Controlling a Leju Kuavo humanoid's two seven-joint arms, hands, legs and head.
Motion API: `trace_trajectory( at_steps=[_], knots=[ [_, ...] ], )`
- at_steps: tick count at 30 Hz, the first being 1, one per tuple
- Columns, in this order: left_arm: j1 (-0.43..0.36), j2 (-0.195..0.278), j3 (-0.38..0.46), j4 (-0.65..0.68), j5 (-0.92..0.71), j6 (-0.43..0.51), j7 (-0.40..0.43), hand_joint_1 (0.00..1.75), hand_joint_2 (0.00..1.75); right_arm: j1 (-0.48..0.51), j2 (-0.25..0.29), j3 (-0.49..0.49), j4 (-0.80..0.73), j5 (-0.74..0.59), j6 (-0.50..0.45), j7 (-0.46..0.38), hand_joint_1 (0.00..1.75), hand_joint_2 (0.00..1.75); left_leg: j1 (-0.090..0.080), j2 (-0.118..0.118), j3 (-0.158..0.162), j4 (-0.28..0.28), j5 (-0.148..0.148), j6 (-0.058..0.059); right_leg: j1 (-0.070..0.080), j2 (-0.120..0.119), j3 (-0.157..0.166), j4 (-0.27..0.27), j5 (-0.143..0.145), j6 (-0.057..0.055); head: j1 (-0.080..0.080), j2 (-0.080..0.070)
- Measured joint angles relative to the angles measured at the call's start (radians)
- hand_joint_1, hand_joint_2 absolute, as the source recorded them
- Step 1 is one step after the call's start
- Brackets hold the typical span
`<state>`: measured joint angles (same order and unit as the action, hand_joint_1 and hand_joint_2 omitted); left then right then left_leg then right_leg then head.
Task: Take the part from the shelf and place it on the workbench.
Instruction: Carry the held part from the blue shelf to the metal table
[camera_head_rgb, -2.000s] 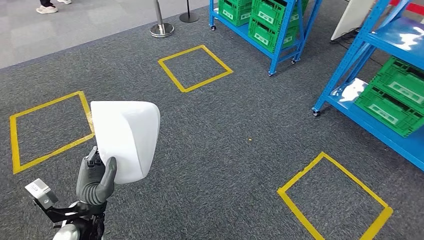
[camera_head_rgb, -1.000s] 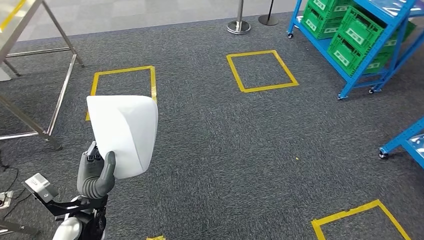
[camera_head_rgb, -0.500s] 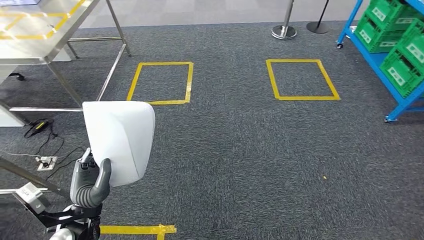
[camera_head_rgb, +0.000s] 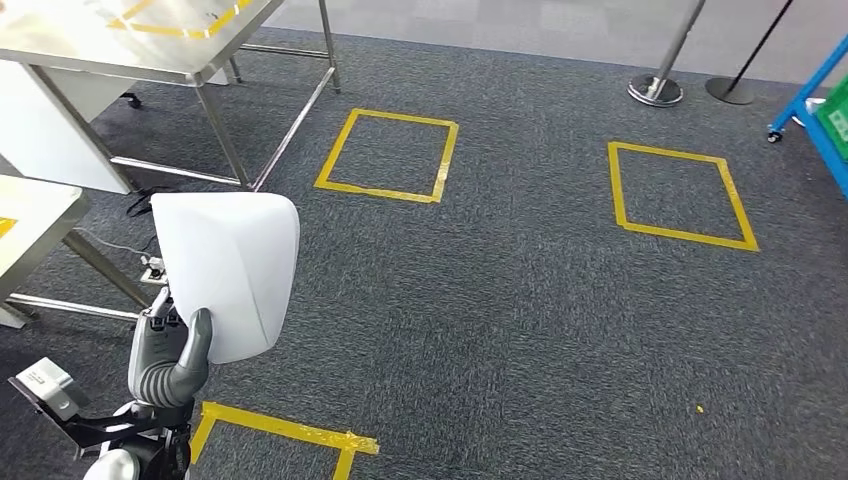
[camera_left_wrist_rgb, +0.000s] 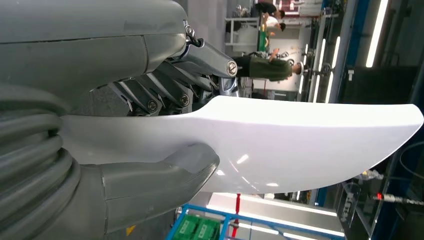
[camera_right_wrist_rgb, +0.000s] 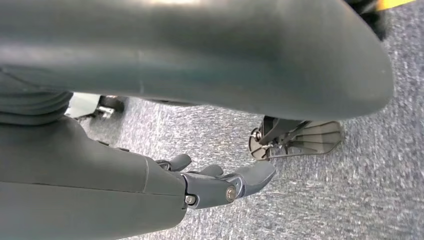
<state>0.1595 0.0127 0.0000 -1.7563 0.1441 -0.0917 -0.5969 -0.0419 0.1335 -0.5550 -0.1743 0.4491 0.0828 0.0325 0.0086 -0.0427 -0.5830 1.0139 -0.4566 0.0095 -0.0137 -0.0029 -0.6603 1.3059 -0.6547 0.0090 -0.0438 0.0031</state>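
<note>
**Left hand carrying the white part over the carpet**

The left hand (camera_head_rgb: 170, 355) grips the white part (camera_head_rgb: 232, 270) at its lower edge, thumb on the near face and fingers (camera_left_wrist_rgb: 165, 95) behind it. The part is a smooth, curved white shell, held upright above the grey carpet (camera_head_rgb: 520, 300). It is clear of the floor and of the desk (camera_head_rgb: 150, 45).

The steel desk stands ahead and to the left of the part, its top marked with yellow tape. A second desk corner (camera_head_rgb: 30, 215) lies near the left edge of the head view. Yellow tape squares (camera_head_rgb: 388, 155) mark the carpet.

The right hand (camera_right_wrist_rgb: 220, 182) hangs above the carpet, holding nothing, fingers loosely apart.
</note>
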Motion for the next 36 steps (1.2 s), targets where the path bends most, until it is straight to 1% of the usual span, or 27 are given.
trace_trajectory(
  at_steps=[1,2,3,5,7,8,9,11,13,14,15,16,17,18,20,21,22,24,25,26,28,30,31,32,33,34,36],
  knots=[
    [0.0,0.0,0.0,0.003,0.001,-0.001,-0.002,1.75,1.75,0.002,0.001,0.0,0.0,-0.004,0.0,-0.004,0.0,0.0,0.0,-0.016,-0.001,0.002,0.0,0.0,0.0,0.002,-0.003,-0.002,0.016,-0.002,0.0,0.0],
    [-0.001,0.001,0.0,0.006,0.002,-0.002,-0.002,1.75,1.75,0.003,0.001,-0.001,0.0,-0.007,0.001,-0.007,0.0,0.0,-0.001,-0.031,-0.002,0.005,0.0,-0.001,0.0,0.007,0.013,-0.045,0.05,-0.005,0.0,0.0],
    [-0.003,0.001,0.0,0.009,0.002,-0.003,-0.001,1.75,1.75,0.003,0.002,-0.002,0.0,-0.01,0.001,-0.01,0.0,0.0,0.0,-0.046,-0.002,0.007,0.0,-0.003,-0.001,0.021,0.043,-0.115,0.09,-0.008,0.0,0.0],
    [-0.009,0.001,0.0,0.016,0.003,-0.005,0.001,1.75,1.75,0.003,0.003,-0.002,0.0,-0.011,0.002,-0.013,0.0,0.0,0.0,-0.071,-0.007,0.014,-0.001,-0.013,-0.002,0.061,0.094,-0.236,0.135,-0.012,0.0,0.0],
    [-0.019,0.001,0.0,0.024,0.003,-0.007,0.005,1.75,1.75,-0.001,0.006,-0.002,0.0,-0.009,0.005,-0.012,0.0,0.0,0.001,-0.091,-0.013,0.014,0.002,-0.028,0.002,0.073,0.106,-0.269,0.138,-0.017,0.0,0.0],
    [-0.022,0.001,-0.001,0.027,0.004,-0.007,0.008,1.75,1.75,-0.003,0.008,-0.002,0.0,-0.009,0.007,-0.013,0.0,0.0,0.002,-0.101,-0.017,0.01,0.005,-0.037,0.003,0.061,0.108,-0.273,0.141,-0.022,0.0,0.0],
    [-0.025,0.001,-0.001,0.031,0.004,-0.008,0.009,1.75,1.75,-0.005,0.01,-0.003,0.0,-0.011,0.01,-0.015,0.0,0.0,0.004,-0.097,-0.02,0.01,0.006,-0.042,0.003,0.049,0.111,-0.277,0.145,-0.029,0.0,0.0],
    [-0.032,0.001,-0.002,0.035,0.004,-0.008,0.012,1.75,1.75,-0.004,0.013,-0.003,0.0,-0.017,0.012,-0.022,0.0,0.0,0.002,-0.042,-0.041,0.048,-0.02,-0.05,0.001,0.023,0.117,-0.287,0.152,-0.045,-0.004,0.0],
    [-0.044,0.002,-0.003,0.04,0.004,-0.009,0.014,1.75,1.75,-0.001,0.015,-0.005,0.0,-0.02,0.014,-0.027,0.0,0.0,0.0,0.023,-0.092,0.16,-0.082,-0.055,0.004,-0.006,0.119,-0.289,0.152,-0.054,-0.007,0.0],
    [-0.048,0.002,-0.003,0.043,0.005,-0.009,0.015,1.75,1.75,0.001,0.016,-0.005,0.0,-0.019,0.014,-0.027,0.0,0.0,0.0,0.033,-0.122,0.223,-0.11,-0.058,0.005,-0.021,0.119,-0.289,0.151,-0.055,-0.008,0.0],
    [-0.05,0.002,-0.003,0.046,0.006,-0.009,0.017,1.75,1.75,0.003,0.016,-0.006,0.0,-0.018,0.014,-0.026,0.0,0.0,0.001,0.036,-0.141,0.266,-0.124,-0.06,0.006,-0.037,0.119,-0.289,0.149,-0.056,-0.008,0.0],
    [-0.05,0.002,-0.003,0.049,0.006,-0.009,0.017,1.75,1.75,0.004,0.016,-0.006,0.0,-0.015,0.014,-0.024,0.0,0.0,0.001,0.038,-0.144,0.275,-0.118,-0.061,0.007,-0.052,0.12,-0.288,0.147,-0.056,-0.008,0.0],
    [-0.05,0.003,-0.003,0.051,0.006,-0.009,0.017,1.75,1.75,0.004,0.017,-0.006,0.0,-0.012,0.015,-0.023,0.0,0.0,0.001,0.042,-0.127,0.246,-0.096,-0.061,0.007,-0.066,0.122,-0.288,0.145,-0.055,-0.008,0.0],
    [-0.05,0.005,-0.003,0.052,0.006,-0.008,0.016,1.75,1.75,0.003,0.018,-0.006,0.0,-0.01,0.016,-0.021,0.0,0.0,0.001,0.056,-0.091,0.184,-0.063,-0.06,0.007,-0.08,0.126,-0.287,0.141,-0.053,-0.008,0.0],
    [-0.05,0.011,-0.003,0.051,0.005,-0.002,0.011,1.75,1.75,0.002,0.019,-0.006,0.0,-0.007,0.019,-0.023,0.0,0.0,-0.005,0.114,-0.022,0.059,-0.02,-0.049,0.01,-0.102,0.135,-0.285,0.133,-0.046,-0.008,0.0],
    [-0.05,0.014,-0.003,0.048,0.005,0.002,0.008,1.75,1.75,0.002,0.019,-0.006,0.0,-0.006,0.02,-0.026,0.0,0.0,-0.008,0.134,-0.003,0.024,-0.013,-0.042,0.013,-0.112,0.139,-0.284,0.129,-0.04,-0.008,0.0],
    [-0.048,0.017,-0.003,0.044,0.004,0.008,0.005,1.75,1.75,0.002,0.019,-0.006,0.0,-0.005,0.021,-0.028,0.0,0.0,-0.012,0.141,0.001,0.013,-0.014,-0.035,0.015,-0.123,0.143,-0.284,0.126,-0.035,-0.008,0.0],
    [-0.039,0.022,-0.001,0.032,0.002,0.019,0.0,1.75,1.75,0.002,0.019,-0.006,0.0,0.0,0.021,-0.027,0.0,0.0,-0.012,0.113,-0.001,0.012,-0.012,-0.024,0.016,-0.146,0.151,-0.287,0.12,-0.024,-0.008,0.0],
    [-0.033,0.025,0.0,0.024,-0.001,0.025,-0.002,1.75,1.75,0.001,0.019,-0.006,0.0,0.005,0.021,-0.022,0.0,0.0,-0.009,0.098,0.0,0.008,-0.009,-0.018,0.014,-0.134,0.152,-0.279,0.111,-0.017,-0.007,0.0],
    [-0.029,0.026,0.001,0.016,-0.006,0.032,-0.005,1.75,1.75,0.002,0.019,-0.005,0.0,0.011,0.021,-0.017,0.0,0.0,-0.005,0.083,0.003,0.005,-0.007,-0.012,0.011,-0.108,0.145,-0.257,0.094,-0.011,-0.005,0.0],
    [-0.028,0.025,0.001,0.003,-0.014,0.049,-0.009,1.75,1.75,0.003,0.019,-0.002,0.0,0.023,0.022,-0.01,0.0,0.0,0.0,0.053,0.004,0.002,-0.002,-0.003,0.006,-0.032,0.094,-0.147,0.036,-0.003,-0.001,0.0],
    [-0.028,0.022,0.001,-0.002,-0.018,0.064,-0.013,1.75,1.75,0.006,0.019,-0.001,0.0,0.028,0.024,-0.014,0.0,0.0,0.001,0.02,0.0,0.004,-0.001,0.0,0.004,-0.003,0.02,-0.012,-0.014,-0.002,0.001,0.0],
    [-0.026,0.02,0.002,-0.003,-0.019,0.07,-0.017,1.75,1.75,0.007,0.019,0.0,0.0,0.027,0.026,-0.022,0.0,0.0,0.001,0.004,-0.001,0.005,-0.001,0.0,0.004,0.0,-0.002,0.02,-0.013,-0.002,0.001,0.0],
    [-0.023,0.019,0.004,-0.006,-0.018,0.077,-0.022,1.75,1.75,0.007,0.018,-0.001,0.0,0.024,0.027,-0.032,0.0,0.0,0.001,-0.012,-0.001,0.007,-0.001,-0.001,0.004,0.002,-0.005,0.011,0.008,-0.004,0.001,0.0],
    [-0.021,0.018,0.007,-0.01,-0.017,0.083,-0.028,1.75,1.75,0.006,0.018,-0.001,0.0,0.021,0.029,-0.044,0.0,0.0,0.002,-0.029,-0.001,0.009,-0.001,-0.002,0.003,0.006,0.013,-0.041,0.048,-0.005,0.001,0.0],
    [-0.019,0.017,0.01,-0.015,-0.016,0.087,-0.033,1.75,1.75,0.006,0.017,-0.001,0.0,0.019,0.029,-0.052,0.0,0.0,0.003,-0.043,-0.002,0.012,-0.002,-0.005,0.001,0.02,0.044,-0.116,0.091,-0.007,0.001,0.0],
    [-0.019,0.015,0.017,-0.022,-0.017,0.098,-0.042,1.75,1.75,0.005,0.016,-0.001,0.0,0.019,0.029,-0.056,0.0,0.0,0.003,-0.07,-0.006,0.018,-0.003,-0.018,-0.001,0.064,0.094,-0.236,0.139,-0.009,0.002,0.0]
  ],
)
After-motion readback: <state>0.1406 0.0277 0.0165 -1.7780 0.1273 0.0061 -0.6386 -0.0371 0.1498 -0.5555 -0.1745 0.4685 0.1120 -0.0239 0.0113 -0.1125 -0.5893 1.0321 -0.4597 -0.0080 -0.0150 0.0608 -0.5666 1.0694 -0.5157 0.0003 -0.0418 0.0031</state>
